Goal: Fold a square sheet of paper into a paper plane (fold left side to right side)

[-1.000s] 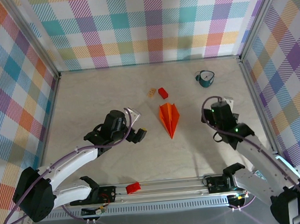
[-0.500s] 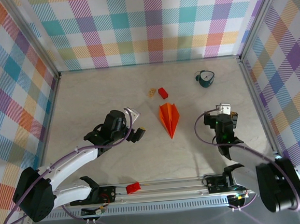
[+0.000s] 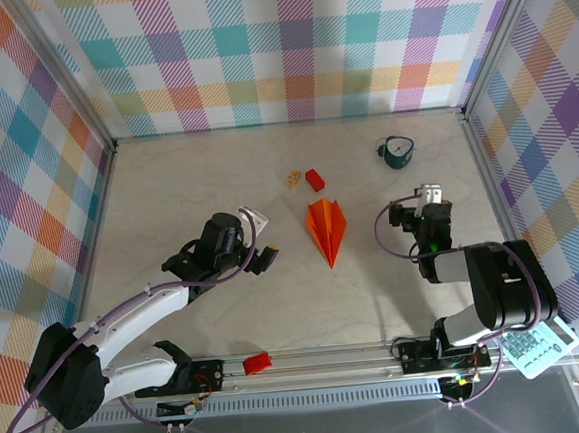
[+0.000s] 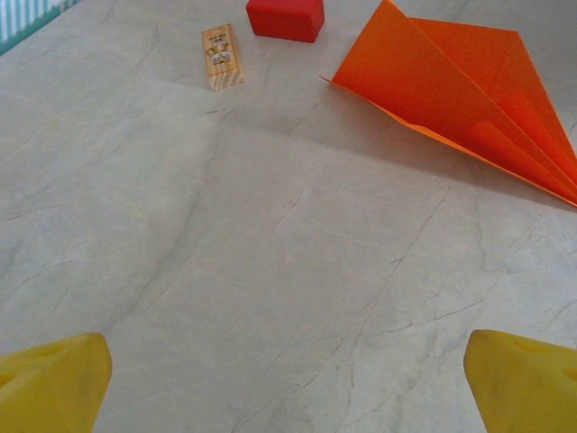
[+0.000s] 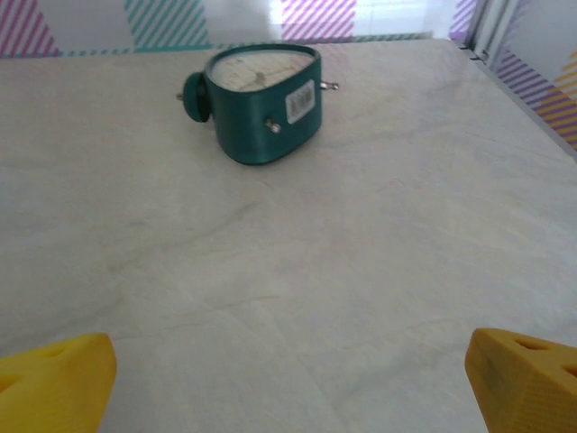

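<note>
Paper plane [image 3: 328,230] at desk [image 3: 187,184] centre looks light, flimsy, slippery, best pinched along its crease; left gripper [image 4: 288,386] and right gripper [image 5: 288,379] gape empty.

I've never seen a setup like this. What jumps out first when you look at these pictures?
The bright orange paper plane, a pointed dart, lies in the middle of the table, nose toward the near edge. Just beyond its tail sit a small red block and a tan block; farther right stands a teal dial gadget. Loud plaid walls ring it all.
</note>
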`<action>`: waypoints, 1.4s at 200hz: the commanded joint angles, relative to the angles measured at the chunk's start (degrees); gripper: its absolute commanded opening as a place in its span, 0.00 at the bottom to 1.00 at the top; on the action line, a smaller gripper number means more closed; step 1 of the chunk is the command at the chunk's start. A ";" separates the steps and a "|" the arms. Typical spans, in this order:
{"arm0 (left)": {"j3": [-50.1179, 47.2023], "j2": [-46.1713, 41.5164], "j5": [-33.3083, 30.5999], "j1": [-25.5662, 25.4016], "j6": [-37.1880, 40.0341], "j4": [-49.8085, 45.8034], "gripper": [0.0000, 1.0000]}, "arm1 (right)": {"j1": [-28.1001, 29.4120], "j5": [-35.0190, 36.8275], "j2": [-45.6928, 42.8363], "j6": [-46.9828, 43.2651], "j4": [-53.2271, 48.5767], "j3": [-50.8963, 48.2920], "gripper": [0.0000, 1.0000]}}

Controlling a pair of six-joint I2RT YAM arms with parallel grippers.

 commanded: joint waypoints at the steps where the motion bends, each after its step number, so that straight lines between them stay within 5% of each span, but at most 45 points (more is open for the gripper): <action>1: -0.74 -1.51 -4.46 0.61 1.42 2.02 1.00 | -0.27 -3.64 3.23 -0.34 1.46 2.89 0.99; 50: -2.58 -3.71 -9.12 4.13 -1.57 6.34 1.00 | -2.26 -4.42 4.20 1.75 -0.50 4.57 0.99; 108: -8.73 -5.07 -8.05 18.34 -9.72 16.50 1.00 | -2.18 -4.48 3.98 1.72 -0.90 4.59 0.99; 147: -16.66 2.65 -1.71 22.31 -9.04 38.00 1.00 | -2.15 -4.48 3.97 1.69 -0.81 4.59 0.99; 195: -22.58 14.20 -3.62 25.80 -7.14 60.04 1.00 | -2.21 -4.47 3.95 1.67 -0.75 4.59 0.99; 257: -21.85 23.35 3.11 29.78 -9.71 66.24 1.00 | -2.21 -4.44 3.97 1.68 -0.75 4.59 0.99; 280: -18.92 25.06 -0.42 30.10 -11.57 62.01 1.00 | -2.23 -4.42 3.92 1.66 -0.80 4.63 0.99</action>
